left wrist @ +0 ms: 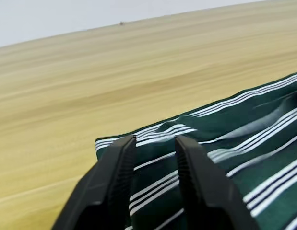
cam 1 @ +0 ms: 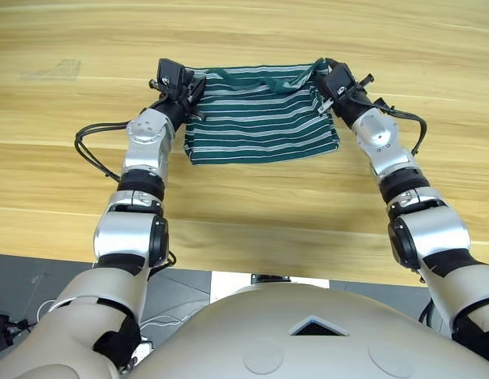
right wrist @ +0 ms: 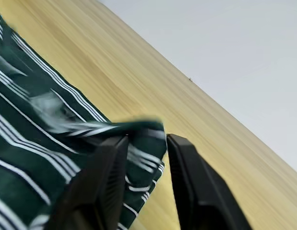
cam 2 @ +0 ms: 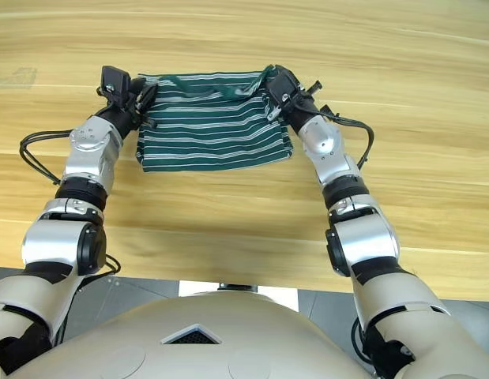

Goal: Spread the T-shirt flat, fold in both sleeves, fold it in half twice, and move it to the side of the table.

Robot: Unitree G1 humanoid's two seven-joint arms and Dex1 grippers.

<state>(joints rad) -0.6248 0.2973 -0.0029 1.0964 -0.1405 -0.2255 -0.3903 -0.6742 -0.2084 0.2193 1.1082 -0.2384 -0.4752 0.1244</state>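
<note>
A green T-shirt (cam 1: 260, 118) with white stripes lies folded into a rectangle on the wooden table (cam 1: 244, 213). My left gripper (cam 1: 195, 85) sits at the shirt's far left corner. Its two black fingers (left wrist: 114, 177) stand apart over flat striped cloth (left wrist: 225, 143), so it is open. My right gripper (cam 1: 327, 79) is at the far right corner. A bunched fold of the shirt (right wrist: 143, 139) rises between its fingers (right wrist: 186, 177), which are apart. The shirt's far edge (cam 1: 264, 73) is slightly raised and wrinkled between the two grippers.
Bare wood surrounds the shirt on all sides, with wide room to the left, right and far side. The table's near edge (cam 1: 228, 264) runs close to my body, with grey floor and cables below it.
</note>
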